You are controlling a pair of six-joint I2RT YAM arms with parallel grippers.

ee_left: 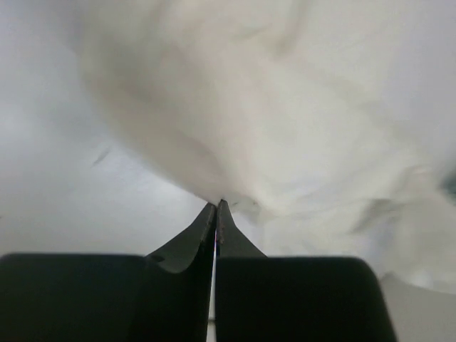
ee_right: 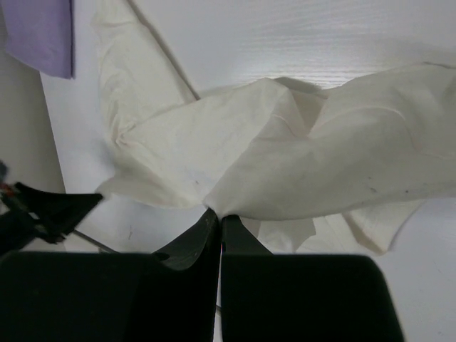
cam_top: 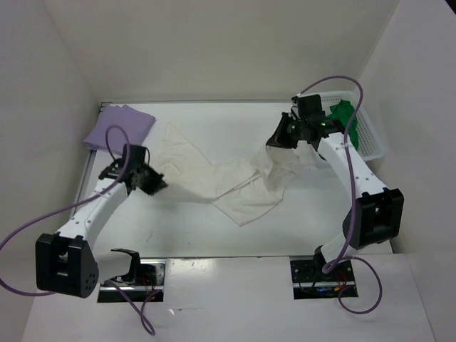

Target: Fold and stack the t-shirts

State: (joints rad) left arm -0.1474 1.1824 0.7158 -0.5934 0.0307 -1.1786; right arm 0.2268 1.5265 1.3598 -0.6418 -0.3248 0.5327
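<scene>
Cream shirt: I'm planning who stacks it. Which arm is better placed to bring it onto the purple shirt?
Probably left. The left gripper pinches the cream shirt's edge nearest the folded purple shirt at far left; the right gripper holds the opposite end, over by the basket.

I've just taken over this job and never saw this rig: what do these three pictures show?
Two robot arms stand at the near edge of the table. One picture looks down from above; the other two come from a camera on each wrist. The left gripper and right gripper are both shut, each pinching the cream t-shirt, which stretches between them. A folded lavender t-shirt lies at the far left corner; a green t-shirt sits in the white mesh basket at far right.
</scene>
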